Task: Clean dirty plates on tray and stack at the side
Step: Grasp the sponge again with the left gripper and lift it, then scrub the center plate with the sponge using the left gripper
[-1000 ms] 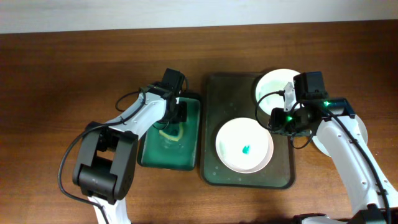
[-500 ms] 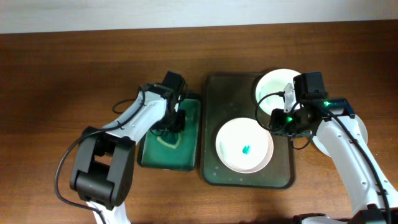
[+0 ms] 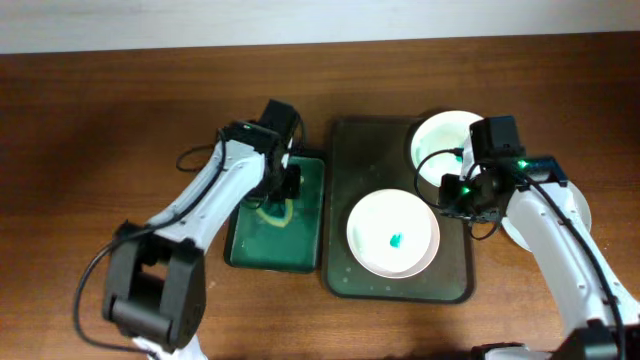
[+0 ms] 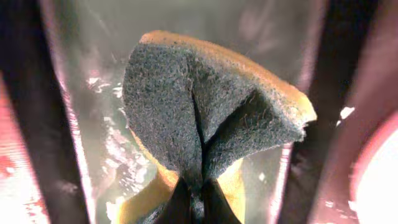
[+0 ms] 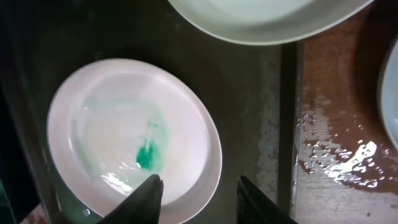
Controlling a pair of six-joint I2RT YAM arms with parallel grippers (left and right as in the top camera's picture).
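The dark tray (image 3: 350, 150) holds two white plates. The front plate (image 3: 393, 233) (image 5: 134, 137) has a teal smear in its middle. The back plate (image 3: 445, 140) (image 5: 267, 18) has a teal smear too. A third plate (image 3: 578, 215) (image 5: 390, 93) lies on the table to the right of the tray, partly under my right arm. My right gripper (image 3: 456, 190) (image 5: 199, 200) is open, one finger over the front plate's right rim and the other over bare tray. My left gripper (image 3: 284, 190) (image 4: 191, 196) is shut on a yellow sponge (image 4: 205, 106) with a dark scouring face, folded in the pinch.
A smaller bright green tray (image 3: 300, 240), wet inside, sits just left of the dark tray under the sponge. The wooden table (image 5: 336, 155) is wet beside the dark tray's right rim.
My left gripper has risen over the green tray and the sponge is pinched anew. The right gripper and the plates have stayed put.
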